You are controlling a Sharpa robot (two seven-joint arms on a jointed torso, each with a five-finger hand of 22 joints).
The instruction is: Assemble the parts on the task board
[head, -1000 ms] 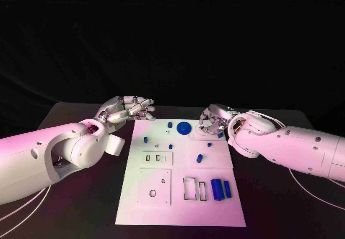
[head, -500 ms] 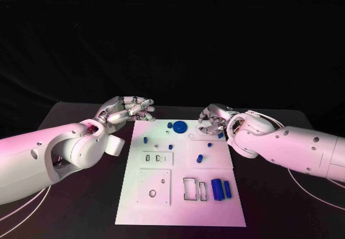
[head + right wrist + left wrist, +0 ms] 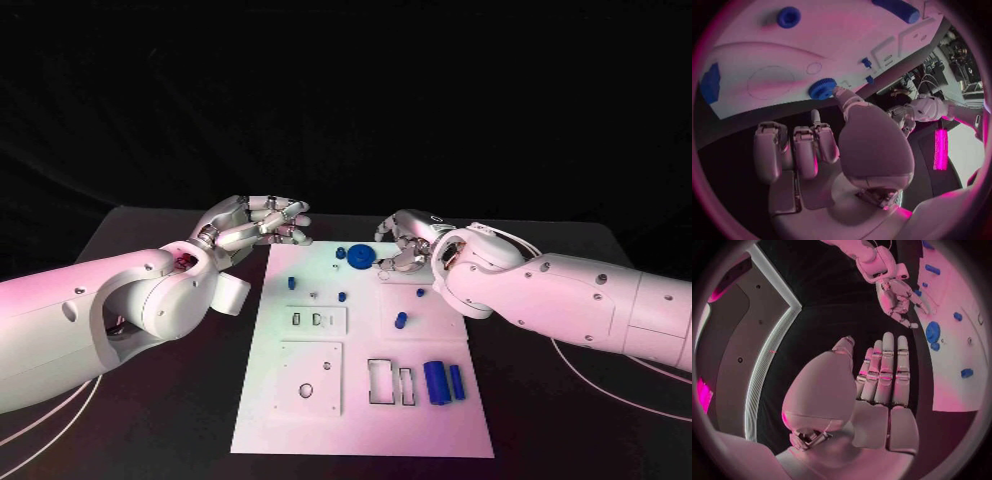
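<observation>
The white task board (image 3: 361, 400) lies in the middle of the table with small blue parts on it. A round blue gear (image 3: 361, 256) sits near its far edge. My right hand (image 3: 405, 240) hovers just right of the gear, fingers curled in. In the right wrist view its thumb tip reaches the rim of the gear (image 3: 822, 89), and nothing lies in the palm. My left hand (image 3: 260, 222) stays off the board's far left corner with its fingers stretched out, holding nothing. The left wrist view shows the left hand's fingers (image 3: 882, 370) close together.
Small blue pegs (image 3: 290, 281) (image 3: 400, 320) stand on the board's middle. Two blue cylinders (image 3: 434, 380) (image 3: 456, 378) lie beside rectangular slots near its right front. Another blue piece (image 3: 709, 82) sits past a round recess. Black table (image 3: 159, 400) flanks the board.
My right hand has moved left along the board's far edge to the gear, which has shifted slightly left. The left hand has not moved.
</observation>
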